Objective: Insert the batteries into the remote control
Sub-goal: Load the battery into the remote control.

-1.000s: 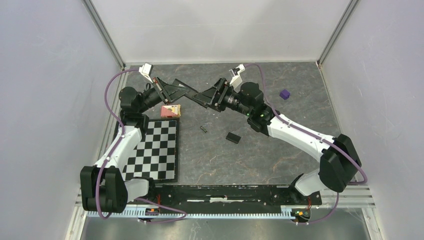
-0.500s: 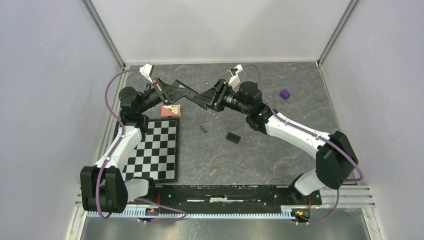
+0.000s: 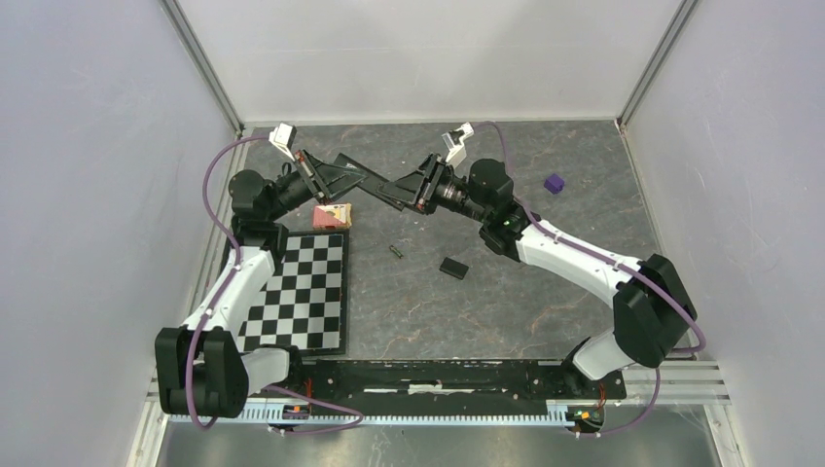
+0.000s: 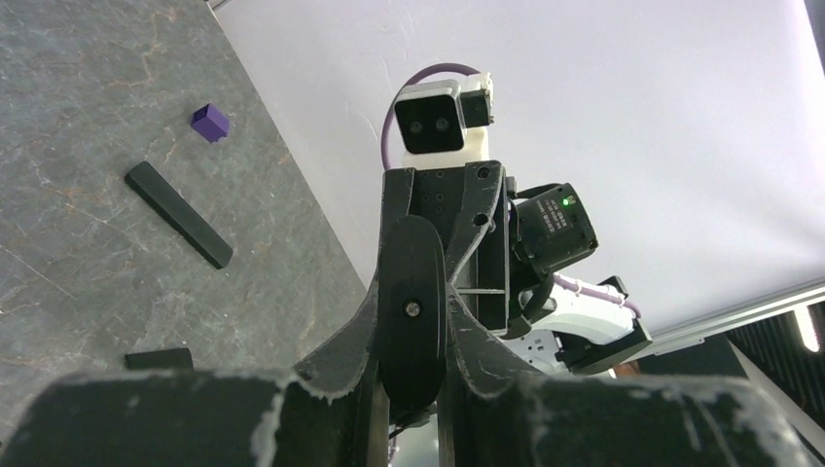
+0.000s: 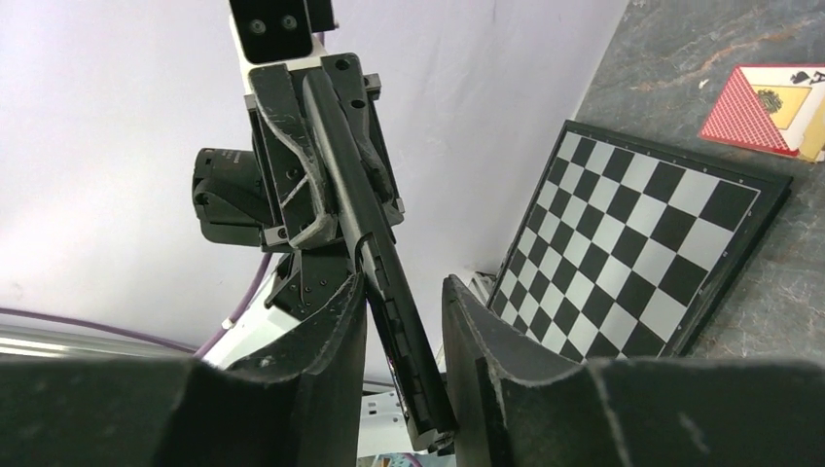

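Left gripper (image 4: 413, 321): jaws clamped on one end of the remote control (image 5: 376, 255), holding it off the table. The bar runs straight from these jaws into the right gripper (image 5: 405, 292).

Right gripper: jaws apart around the bar's free end. The bar lies against one finger, and light shows between it and the other, so there is no clamp on this side.

Reading: the left arm presents the remote in mid-air so the right can take or steady the far end, probably to get the battery bay facing a workable way.

Below and nearer than both sets of jaws lie the small black cover (image 3: 453, 267) and, beside it, a thin dark cell (image 3: 396, 251) (colour too small to tell), neither in any grip. I judge loading has not begun.

A second black bar (image 4: 178, 214) lies flat beyond the right jaws, near the purple cube (image 3: 554, 183).

Versus one second ago: the right wrist and elbow have crept slightly toward the left gripper. The left arm, cover and cell are unchanged.
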